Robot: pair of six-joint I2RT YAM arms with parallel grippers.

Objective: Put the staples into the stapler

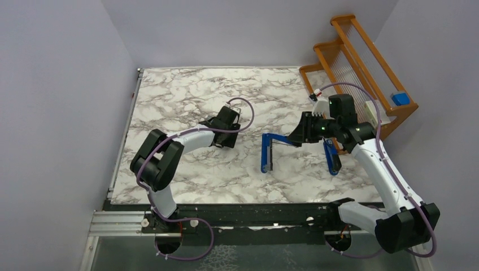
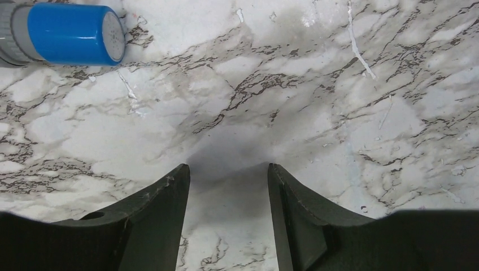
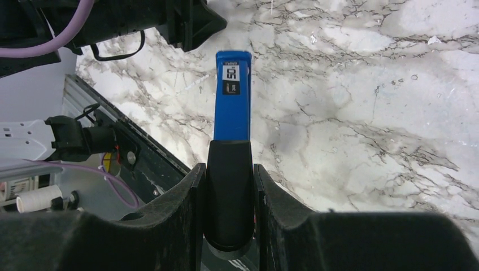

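- Stapler (image 3: pixel 231 96) — blue, hinged wide open, held above the table (image 1: pixel 186 96) right of centre. Its labelled arm runs lengthwise straight out from the right gripper (image 3: pixel 229 169), pointing leftward across the marble.
- That gripper's fingers are clamped on the arm's black rear end.
- A second blue stapler lies below the same gripper, angled toward the near edge.
- Low over the marble hangs the left gripper (image 2: pixel 229 169), jaws apart, holding nothing — a blue-capped cylinder (image 2: pixel 68 34) lies near it.
- At the far right corner stands a wooden rack (image 1: pixel 361 62).

Marble-patterned table (image 1: pixel 186 101), blue-capped cylinder (image 2: pixel 62 34) lying on it, wooden rack (image 1: pixel 374 56) at far-right edge
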